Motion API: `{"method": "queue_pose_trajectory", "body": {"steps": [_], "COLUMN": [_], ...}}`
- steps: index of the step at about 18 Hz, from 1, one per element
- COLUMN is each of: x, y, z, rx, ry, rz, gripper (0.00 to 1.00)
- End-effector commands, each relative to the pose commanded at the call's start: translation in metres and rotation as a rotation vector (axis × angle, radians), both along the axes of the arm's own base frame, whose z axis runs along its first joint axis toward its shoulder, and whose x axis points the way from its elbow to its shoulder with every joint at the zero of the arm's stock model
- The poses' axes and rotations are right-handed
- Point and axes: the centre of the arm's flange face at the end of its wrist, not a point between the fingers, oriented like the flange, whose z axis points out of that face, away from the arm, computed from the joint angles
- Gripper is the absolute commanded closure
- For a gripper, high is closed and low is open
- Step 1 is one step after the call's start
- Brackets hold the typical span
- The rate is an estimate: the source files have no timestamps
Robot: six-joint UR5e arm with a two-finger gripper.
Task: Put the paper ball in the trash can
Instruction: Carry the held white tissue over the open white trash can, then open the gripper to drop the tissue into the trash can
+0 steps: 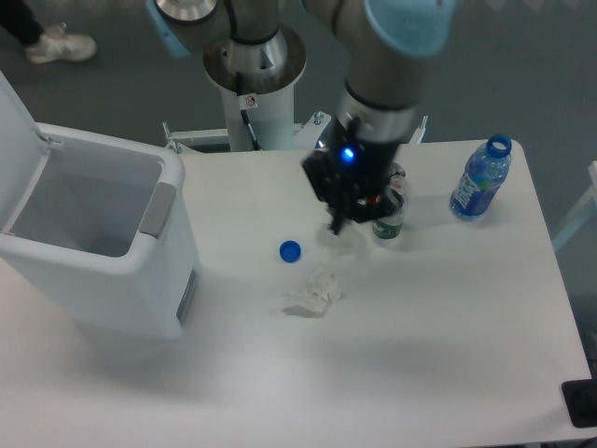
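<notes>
My gripper (pixel 338 226) hangs over the middle of the table and is shut on the paper ball (pixel 348 245). The ball is a thin, pale, wrinkly wad dangling just under the fingers, hard to tell from the white tabletop. The trash can (pixel 149 294) stands at the left edge of the table. It is white with a grey handle panel, its lid is tipped up and its inside is open. The gripper is well to the right of the can, about a can's width from its rim.
A smaller flat white paper wad (pixel 313 294) lies on the table below the gripper. A blue bottle cap (pixel 290 250) lies to its upper left. A small bottle stands just right of the gripper, a blue plastic bottle (pixel 479 178) at the far right. The arm's base post (pixel 253 84) stands behind the table.
</notes>
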Motion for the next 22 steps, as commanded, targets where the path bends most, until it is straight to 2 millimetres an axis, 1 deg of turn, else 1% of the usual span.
{"method": "queue_pose_trajectory", "body": {"steps": [1,3,6,7,9,13,16,19,20,21,22], "x": [0.017,0.050,0.093,0.103,0.130,0.158,0.175,0.193,0.195,0.199,0.201], "y": [-0.002,0.000,0.014,0.019,0.032,0.045,0.054,0.059,0.060,0.063,0.065], "z": [0.008,0.021,0.033,0.035,0.038,0.045,0.040,0.031,0.029,0.024,0.019], "rx": [0.024,0.074,0.106,0.114,0.131,0.169,0.164,0.153,0.149,0.145,0.139], "ry": [0.003,-0.008,-0.029,-0.031,-0.035,-0.023,-0.029,-0.039,-0.041,-0.043,-0.045], "rz": [-0.013,-0.037,-0.074,-0.072,-0.084,-0.109,-0.144,-0.179,-0.191,-0.205,-0.218], "gripper": [1.00,1.00,1.00,1.00,1.00,1.00,1.00,1.00,1.00,0.94,0.77]}}
